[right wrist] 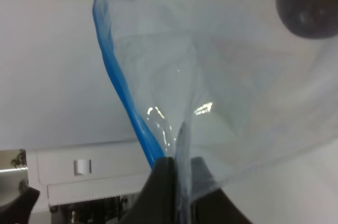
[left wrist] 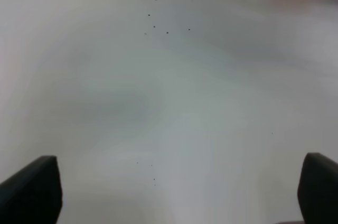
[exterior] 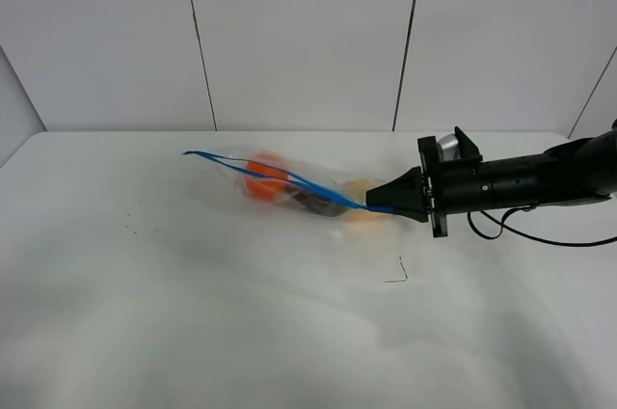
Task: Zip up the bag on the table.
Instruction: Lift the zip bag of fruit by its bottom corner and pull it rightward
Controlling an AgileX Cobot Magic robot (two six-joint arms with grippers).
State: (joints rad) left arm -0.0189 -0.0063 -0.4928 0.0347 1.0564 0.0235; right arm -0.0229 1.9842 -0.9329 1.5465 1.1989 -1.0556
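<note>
The bag (exterior: 289,185) lies near the middle of the white table (exterior: 193,332), a little toward the far edge, and its clear plastic is crinkled. Inside it an orange piece (exterior: 262,177), a dark purple one (exterior: 313,203) and a yellow one (exterior: 362,199) show through. The blue zipper strip (exterior: 280,176) runs along the top of the bag, from its left end down to the right. At the right end the right gripper (exterior: 386,203) is pressed together on this strip and the plastic beside it; the right wrist view shows the plastic pinched between the two fingers (right wrist: 165,182). The left gripper (left wrist: 179,192) is spread wide over bare table and touches nothing. Small dark specks (left wrist: 158,23) lie on the table.
</note>
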